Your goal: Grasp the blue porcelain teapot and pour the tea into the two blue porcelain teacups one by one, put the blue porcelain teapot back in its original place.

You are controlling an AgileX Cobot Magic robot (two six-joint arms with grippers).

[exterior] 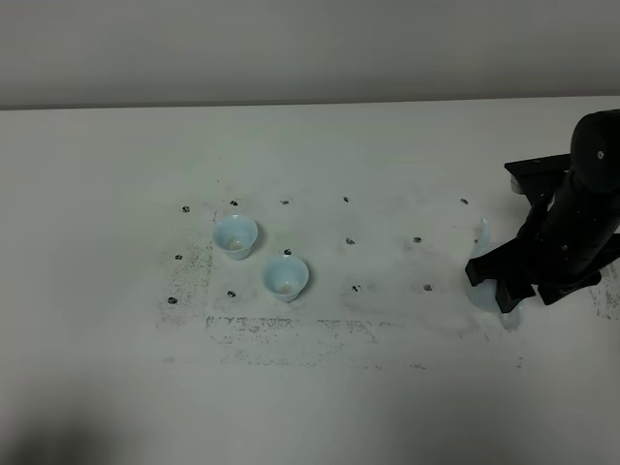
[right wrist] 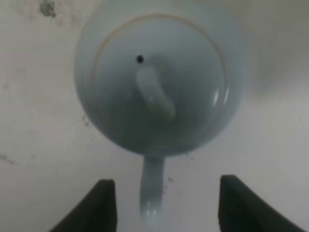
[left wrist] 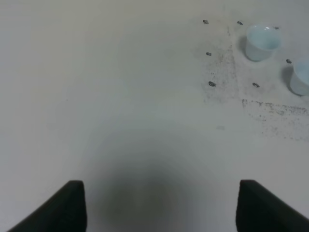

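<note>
The blue porcelain teapot [right wrist: 159,82] stands upright on the white bench [exterior: 320,397], its lid [right wrist: 193,63] on, with a long knob [right wrist: 155,94] and a small vent hole. In the high view it sits at the right side of the bench, mostly hidden behind the black right arm [exterior: 576,218]; only its spout, part of its belly [exterior: 487,295] and part of its handle show.

The right gripper [right wrist: 167,191] hangs over the teapot's handle [right wrist: 152,186]. Its fingers [right wrist: 101,208] stand apart on either side of the handle, with a clear gap on each side, so nothing is gripped.

The two blue porcelain teacups [exterior: 235,235] [exterior: 287,276] stand upright, well away from the teapot on its spout side. They are close together but apart, one nearer the back wall than the other.

Dark specks [exterior: 351,240] dot the bench between the teapot and the cups.

The left gripper [left wrist: 159,208] hovers over bare bench beyond the cups from the teapot, fingers [left wrist: 72,205] spread wide and holding nothing.
</note>
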